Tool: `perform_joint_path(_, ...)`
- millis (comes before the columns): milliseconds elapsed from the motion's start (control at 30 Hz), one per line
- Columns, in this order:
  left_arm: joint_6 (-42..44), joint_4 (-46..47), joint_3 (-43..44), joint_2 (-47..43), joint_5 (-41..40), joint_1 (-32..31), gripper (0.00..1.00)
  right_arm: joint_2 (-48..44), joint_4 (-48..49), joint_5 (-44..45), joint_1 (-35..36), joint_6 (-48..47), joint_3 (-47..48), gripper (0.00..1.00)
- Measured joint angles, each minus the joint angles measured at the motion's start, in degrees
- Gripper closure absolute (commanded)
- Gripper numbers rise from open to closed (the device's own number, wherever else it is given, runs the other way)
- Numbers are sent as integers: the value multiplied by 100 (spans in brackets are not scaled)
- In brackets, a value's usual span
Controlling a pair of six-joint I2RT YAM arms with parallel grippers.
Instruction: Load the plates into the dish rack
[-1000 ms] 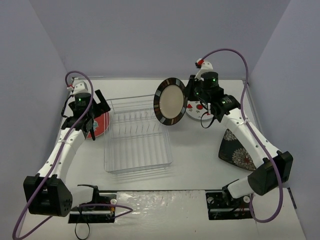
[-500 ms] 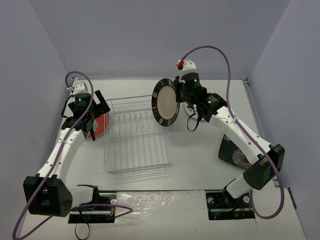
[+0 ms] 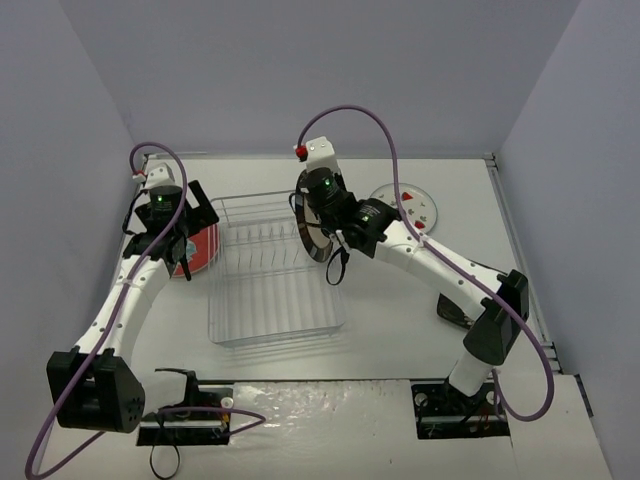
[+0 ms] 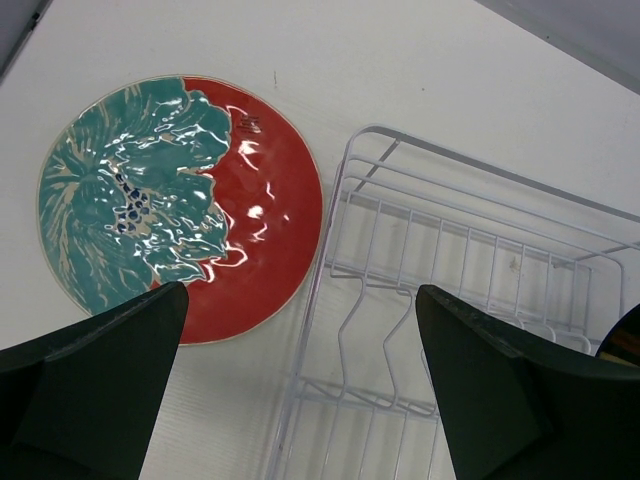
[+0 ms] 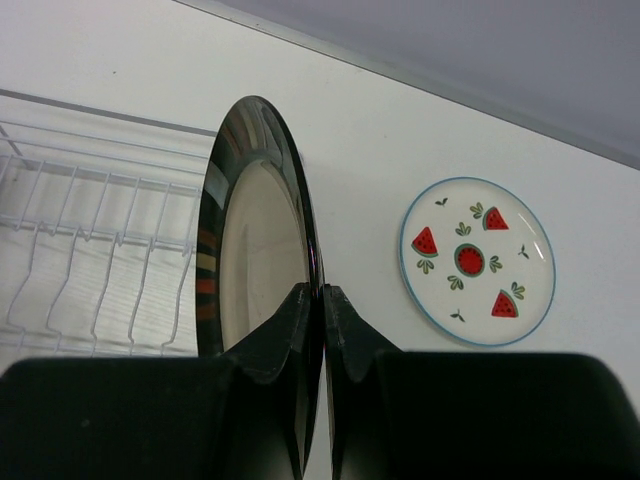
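Striped-rim plate [image 5: 255,250] stands on edge, pinched at its rim by my right claw [image 5: 322,296] above the far right part of the dish rack [image 3: 275,290]. I worry it pivots in that thin grip or misses the prongs [image 5: 150,275]. Left claw [image 4: 300,292] gapes empty over the red plate [image 4: 250,220].

Top external: fixed, high and behind both arm bases, tilted down and forward; far view, whole surface [image 3: 400,330] in frame. Left wrist: mounted at the left hand [image 4: 300,290], looks steeply down between its own fingers, close range; frames the red plate [image 4: 180,210] and a corner of the dish rack [image 4: 470,260] beside it. Right wrist: mounted at the right hand [image 5: 322,292], looks out along its fingers, very close to the striped plate [image 5: 255,240] seen edge-on; watermelon plate [image 5: 477,262] lies farther off. Both wrist views share the rack wires; top view covers everything both wrist views see
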Motion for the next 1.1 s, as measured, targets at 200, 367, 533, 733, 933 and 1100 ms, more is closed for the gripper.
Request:
perform_joint_path(200,0,-25,0,0,-56,0,3,191,66,781,444,-212,104,100)
perform_joint_path(367,0,-30,0,0,-79,0,3,509,68,1381,696,-258,369,100)
perform_joint_path(533,0,-51,0,0,-108,0,3,902,83,1884,834,-81,562,100)
perform_joint_path(733,2,-77,0,-2,-137,0,3,1176,196,2162,940,81,612,100)
perform_joint_path(933,0,-112,0,-2,-190,0,3,1381,234,2174,974,136,719,100)
perform_joint_path(1100,-2,-154,0,-2,-260,0,3,1574,177,2069,972,340,718,100)
